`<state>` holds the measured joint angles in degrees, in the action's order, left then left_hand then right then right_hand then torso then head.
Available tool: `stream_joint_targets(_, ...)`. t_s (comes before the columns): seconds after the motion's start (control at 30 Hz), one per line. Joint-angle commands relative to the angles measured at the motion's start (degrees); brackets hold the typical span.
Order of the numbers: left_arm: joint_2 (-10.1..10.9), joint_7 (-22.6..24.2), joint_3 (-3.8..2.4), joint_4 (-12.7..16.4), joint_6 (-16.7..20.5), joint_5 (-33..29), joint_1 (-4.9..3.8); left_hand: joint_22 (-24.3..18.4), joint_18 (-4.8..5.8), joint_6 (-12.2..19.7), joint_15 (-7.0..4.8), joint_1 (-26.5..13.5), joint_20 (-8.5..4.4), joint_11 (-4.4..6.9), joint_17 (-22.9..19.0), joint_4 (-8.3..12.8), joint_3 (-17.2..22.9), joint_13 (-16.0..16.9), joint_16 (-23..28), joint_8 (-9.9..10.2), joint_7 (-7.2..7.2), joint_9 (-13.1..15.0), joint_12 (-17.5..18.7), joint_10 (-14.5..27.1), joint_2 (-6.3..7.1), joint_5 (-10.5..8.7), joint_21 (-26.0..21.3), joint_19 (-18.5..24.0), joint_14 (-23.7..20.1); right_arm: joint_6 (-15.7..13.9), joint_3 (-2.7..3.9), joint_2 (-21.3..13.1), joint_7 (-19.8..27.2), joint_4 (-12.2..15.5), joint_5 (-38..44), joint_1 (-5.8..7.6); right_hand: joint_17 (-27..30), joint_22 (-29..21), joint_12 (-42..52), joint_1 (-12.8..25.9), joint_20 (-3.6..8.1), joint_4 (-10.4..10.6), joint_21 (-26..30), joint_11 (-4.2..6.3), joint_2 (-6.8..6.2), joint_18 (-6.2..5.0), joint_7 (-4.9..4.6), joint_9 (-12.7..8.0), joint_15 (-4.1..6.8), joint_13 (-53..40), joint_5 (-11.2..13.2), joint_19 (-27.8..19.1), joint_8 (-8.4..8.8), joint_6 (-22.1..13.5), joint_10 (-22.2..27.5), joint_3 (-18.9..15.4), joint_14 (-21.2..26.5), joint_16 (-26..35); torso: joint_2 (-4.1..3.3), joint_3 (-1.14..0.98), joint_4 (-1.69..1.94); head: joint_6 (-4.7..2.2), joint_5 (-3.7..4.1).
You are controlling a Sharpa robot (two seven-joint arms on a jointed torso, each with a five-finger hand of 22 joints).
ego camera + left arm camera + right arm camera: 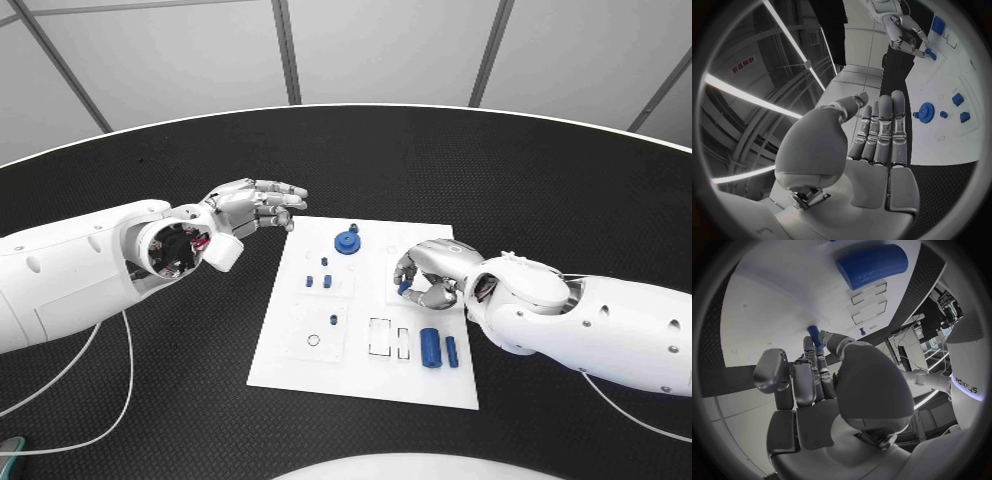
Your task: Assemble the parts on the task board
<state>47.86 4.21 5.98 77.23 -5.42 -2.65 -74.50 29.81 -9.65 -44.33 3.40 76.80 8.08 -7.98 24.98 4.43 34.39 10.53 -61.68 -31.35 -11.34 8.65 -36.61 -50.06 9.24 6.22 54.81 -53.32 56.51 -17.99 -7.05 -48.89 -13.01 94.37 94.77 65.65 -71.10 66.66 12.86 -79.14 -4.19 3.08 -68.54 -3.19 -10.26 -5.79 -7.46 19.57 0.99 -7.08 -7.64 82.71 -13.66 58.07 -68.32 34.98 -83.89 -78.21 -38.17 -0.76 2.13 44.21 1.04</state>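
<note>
Right hand fingers seemingly pinch a blue part; left hand fingers open.

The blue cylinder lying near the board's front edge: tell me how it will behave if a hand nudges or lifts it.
The blue cylinder lies on its side on the smooth white task board, so a sideways nudge would probably roll it. It looks like solid, rigid plastic, likely stiff and light. Its rounded, glossy surface may slip in a loose pinch.

L hand flat, R hand curled
</note>
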Motion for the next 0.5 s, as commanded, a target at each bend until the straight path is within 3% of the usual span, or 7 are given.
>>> stream_joint_targets(0.03,0.0,0.0,0.00,0.0,0.0,0.0,0.00,-0.1,-0.99,0.3,0.00,0.2,0.22,0.10,0.0,0.1,-0.3,-0.1,0.3,0.1,-0.80,-0.1,-0.4,0.5,-0.46,0.13,-0.3,0.3,-0.6,-0.3,0.00,0.1,0.1,0.0,0.0,0.00,-0.1,0.2,0.3,0.1,0.02,-0.1,-0.3,-0.07,0.69,0.65,0.09,0.3,0.45,-0.1,0.3,0.4,-0.47,0.6,-0.6,0.5,-2.2,-0.3,0.00,-0.03,0.00,0.07,0.03)
stream_joint_targets(0.5,0.1,-0.2,0.00,0.1,0.1,0.0,0.00,-0.1,-0.99,0.3,0.01,0.2,0.23,0.09,-0.1,0.1,-0.4,-0.1,0.3,0.1,-0.81,-0.1,-0.4,0.5,-0.46,0.13,-0.3,0.3,-0.6,-0.6,-0.02,0.4,-0.7,0.0,0.0,-0.01,-0.9,1.0,0.2,0.3,0.21,-0.6,-1.0,0.19,1.13,0.80,0.28,0.8,0.66,-0.6,0.2,0.6,-1.40,2.0,-1.4,0.7,-2.4,-0.8,-0.01,-0.03,-0.01,0.28,0.09)
